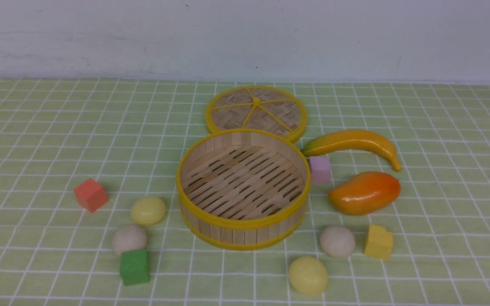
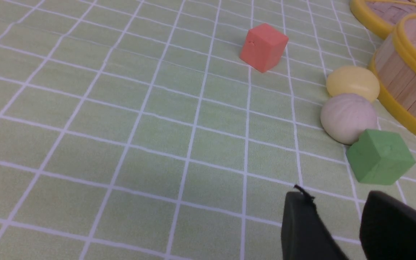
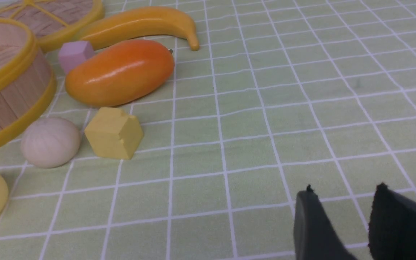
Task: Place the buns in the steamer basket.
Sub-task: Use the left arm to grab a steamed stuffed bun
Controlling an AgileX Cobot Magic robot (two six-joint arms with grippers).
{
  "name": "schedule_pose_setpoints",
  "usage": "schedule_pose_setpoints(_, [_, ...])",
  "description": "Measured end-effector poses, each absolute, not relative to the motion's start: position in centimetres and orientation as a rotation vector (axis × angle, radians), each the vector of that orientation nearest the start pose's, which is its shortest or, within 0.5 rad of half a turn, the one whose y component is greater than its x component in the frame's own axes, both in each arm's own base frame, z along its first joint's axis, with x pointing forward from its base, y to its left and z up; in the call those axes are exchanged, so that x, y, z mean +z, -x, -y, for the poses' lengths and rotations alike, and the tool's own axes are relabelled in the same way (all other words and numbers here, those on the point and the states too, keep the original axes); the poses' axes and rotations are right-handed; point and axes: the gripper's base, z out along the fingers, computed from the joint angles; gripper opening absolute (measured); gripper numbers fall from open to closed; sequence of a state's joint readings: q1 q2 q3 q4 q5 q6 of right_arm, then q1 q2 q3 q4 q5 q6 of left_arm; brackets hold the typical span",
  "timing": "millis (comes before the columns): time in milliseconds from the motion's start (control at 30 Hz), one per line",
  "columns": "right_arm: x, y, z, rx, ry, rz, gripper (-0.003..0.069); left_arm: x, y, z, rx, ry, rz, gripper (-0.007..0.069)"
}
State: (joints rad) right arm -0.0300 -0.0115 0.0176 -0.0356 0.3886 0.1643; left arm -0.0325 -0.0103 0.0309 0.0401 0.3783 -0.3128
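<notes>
The steamer basket (image 1: 243,221) stands empty in the middle of the green checked cloth. On its left lie a pale yellow bun (image 1: 148,210) and an off-white bun (image 1: 129,239). On its right lie an off-white bun (image 1: 337,241) and a pale yellow bun (image 1: 308,275). Neither arm shows in the front view. My left gripper (image 2: 338,196) hovers open over bare cloth, short of the green cube (image 2: 379,156) and the two left buns (image 2: 349,117). My right gripper (image 3: 345,191) is open over bare cloth, well apart from the off-white bun (image 3: 50,142).
The woven lid (image 1: 256,111) lies flat behind the basket. A banana (image 1: 355,143), a mango (image 1: 364,192), a pink cube (image 1: 320,168) and a yellow cube (image 1: 378,242) sit at the right. A red cube (image 1: 90,194) and the green cube (image 1: 134,267) sit at the left.
</notes>
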Motion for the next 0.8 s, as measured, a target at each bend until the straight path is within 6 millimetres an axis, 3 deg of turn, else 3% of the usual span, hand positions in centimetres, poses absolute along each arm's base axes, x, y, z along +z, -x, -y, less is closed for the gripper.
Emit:
schedule_pose_setpoints(467, [17.3, -5.2, 0.3, 0.056, -0.160, -1.872, 0.0241, 17.0, -5.3, 0.0, -0.198, 0.238, -1.867, 0.0238])
schedule_pose_setpoints(667, [17.3, -5.2, 0.3, 0.056, -0.160, -1.872, 0.0241, 18.3, -5.6, 0.4, -0.424, 0.398, -1.706, 0.0238])
schedule_pose_setpoints(800, [17.3, -5.2, 0.3, 0.056, -0.160, -1.872, 0.0241, 20.3, -5.7, 0.2, -0.658, 0.569, -1.431, 0.0238])
